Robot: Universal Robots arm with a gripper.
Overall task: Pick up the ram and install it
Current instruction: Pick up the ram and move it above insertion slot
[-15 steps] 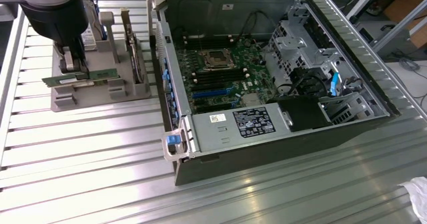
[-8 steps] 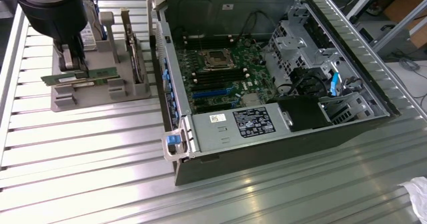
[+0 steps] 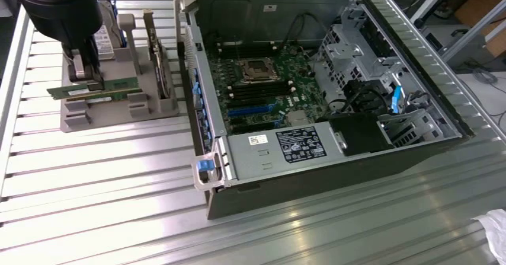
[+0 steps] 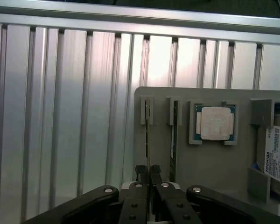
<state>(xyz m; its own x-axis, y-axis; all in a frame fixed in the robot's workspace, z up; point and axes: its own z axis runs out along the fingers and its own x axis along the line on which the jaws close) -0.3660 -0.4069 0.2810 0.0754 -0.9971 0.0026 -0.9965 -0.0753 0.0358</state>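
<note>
In the exterior view my gripper (image 3: 87, 80) hangs over the grey parts holder (image 3: 95, 120) at the exterior view's left. It is shut on a ram (image 3: 118, 85), a long green stick standing on edge. A second ram (image 3: 106, 98) lies just beside it in the holder. In the wrist view the black fingers (image 4: 141, 173) pinch the held ram (image 4: 147, 135), seen edge-on, at my gripper (image 4: 148, 171). The other ram (image 4: 174, 135) stands in the neighbouring slot.
An open computer case (image 3: 442, 108) lies at the exterior view's right, with its motherboard (image 3: 261, 90) and power supply (image 3: 288, 146) showing. The holder also carries a square silver CPU (image 4: 216, 122) and a hard drive (image 4: 277, 156). Everything rests on a ribbed aluminium table (image 3: 103, 188).
</note>
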